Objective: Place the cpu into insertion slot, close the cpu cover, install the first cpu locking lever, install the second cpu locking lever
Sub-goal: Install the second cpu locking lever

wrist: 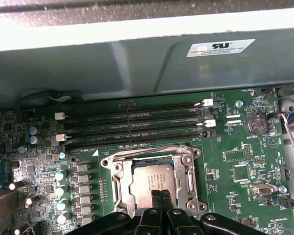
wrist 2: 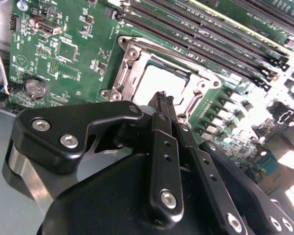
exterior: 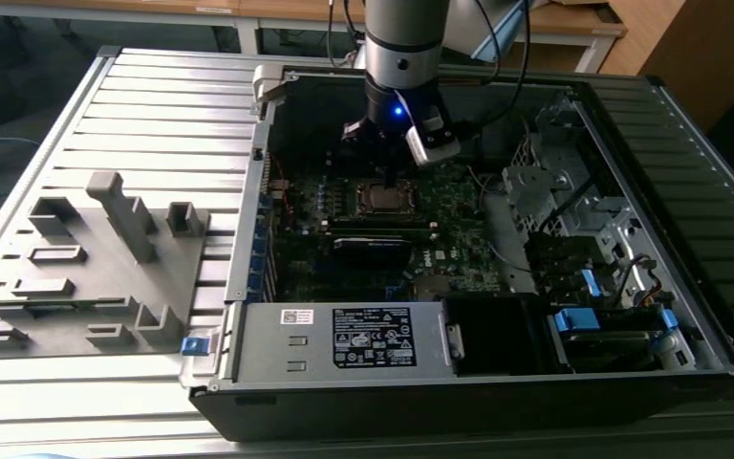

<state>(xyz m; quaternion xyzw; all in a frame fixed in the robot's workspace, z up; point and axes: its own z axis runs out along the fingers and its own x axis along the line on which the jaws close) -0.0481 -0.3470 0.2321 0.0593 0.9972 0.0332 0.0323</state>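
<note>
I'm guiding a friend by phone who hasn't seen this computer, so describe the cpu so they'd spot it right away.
Find the open computer case, then the green motherboard inside it. Beside the row of long black memory slots sits a square silver socket frame. The cpu is the flat, dull silver square inside it, plain metal among green circuitry.
</note>
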